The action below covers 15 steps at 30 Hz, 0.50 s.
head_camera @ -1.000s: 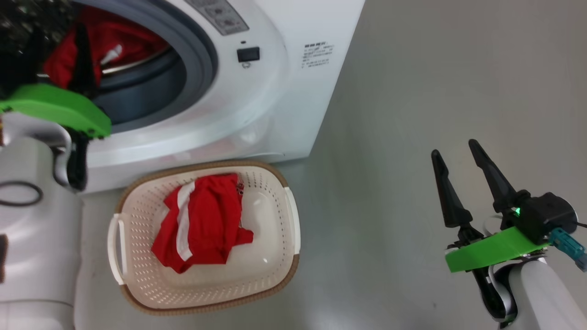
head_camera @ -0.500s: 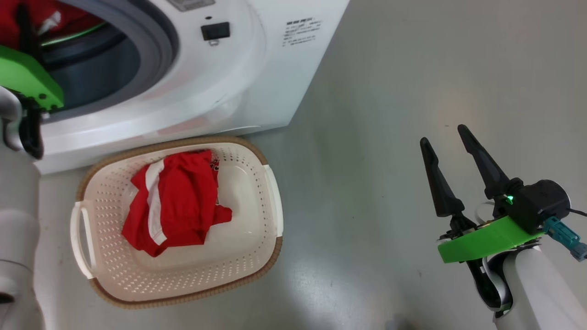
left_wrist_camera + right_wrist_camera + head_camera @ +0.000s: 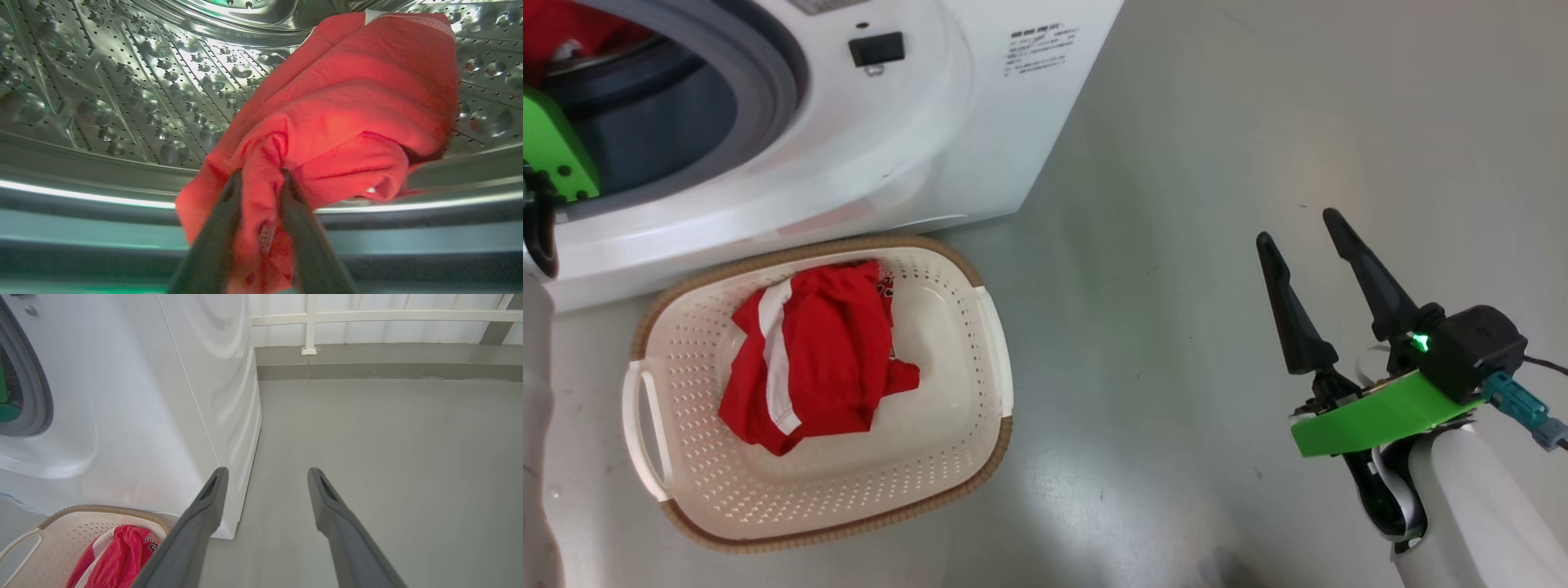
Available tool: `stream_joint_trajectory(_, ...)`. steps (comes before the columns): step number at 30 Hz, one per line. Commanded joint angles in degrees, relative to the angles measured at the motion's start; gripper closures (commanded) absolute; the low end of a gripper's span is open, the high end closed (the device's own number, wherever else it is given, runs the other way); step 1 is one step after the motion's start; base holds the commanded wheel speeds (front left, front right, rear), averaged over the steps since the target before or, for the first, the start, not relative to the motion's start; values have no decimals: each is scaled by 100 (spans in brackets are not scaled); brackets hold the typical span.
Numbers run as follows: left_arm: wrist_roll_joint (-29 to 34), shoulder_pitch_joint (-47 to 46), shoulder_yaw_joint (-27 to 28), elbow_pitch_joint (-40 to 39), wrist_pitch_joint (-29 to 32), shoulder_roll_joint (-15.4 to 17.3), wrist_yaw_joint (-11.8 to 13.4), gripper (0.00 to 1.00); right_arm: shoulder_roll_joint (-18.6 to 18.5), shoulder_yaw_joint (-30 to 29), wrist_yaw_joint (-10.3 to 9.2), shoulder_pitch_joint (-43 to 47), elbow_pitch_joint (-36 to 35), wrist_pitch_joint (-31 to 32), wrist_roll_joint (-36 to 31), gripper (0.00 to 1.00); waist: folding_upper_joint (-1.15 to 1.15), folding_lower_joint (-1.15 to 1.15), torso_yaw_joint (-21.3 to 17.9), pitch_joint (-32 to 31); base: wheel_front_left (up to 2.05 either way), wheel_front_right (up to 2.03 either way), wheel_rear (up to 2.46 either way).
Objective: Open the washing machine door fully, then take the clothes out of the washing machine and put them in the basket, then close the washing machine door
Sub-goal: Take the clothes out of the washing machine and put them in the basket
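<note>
Left tool (image 3: 261,175), lately wide, now pinches a red garment (image 3: 347,102) in the drum (image 3: 143,81), ready for withdrawal; right tool (image 3: 1297,225) open.

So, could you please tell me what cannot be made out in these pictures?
Left wrist view: the red garment in the left gripper hides part of the drum, so what lies behind it cannot be told.
Head view: the label on the washing machine is too small to read.
Right wrist view: the basket is cut off by the bottom edge and the right gripper.
</note>
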Motion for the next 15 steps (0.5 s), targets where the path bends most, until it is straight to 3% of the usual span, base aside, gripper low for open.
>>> stream_joint_trajectory(1, 53, -52, -2, -78, -36, 274, 52, 100, -22, 82, 37, 9, -98, -36, 38, 0, 0, 0, 27, -19, 0, 0, 0)
stream_joint_trajectory(8, -25, 69, -1, -156, -588, 176, 50, 100, -19, 33, 37, -5, -59, -36, 52, 0, 0, 0, 110, -188, 0, 0, 0)
stream_joint_trajectory(15, -265, 431, 136, -258, -1125, 52, -103, 100, -12, 23, 37, 48, -16, -36, 49, 0, 0, 0, 230, -527, 0, 0, 0)
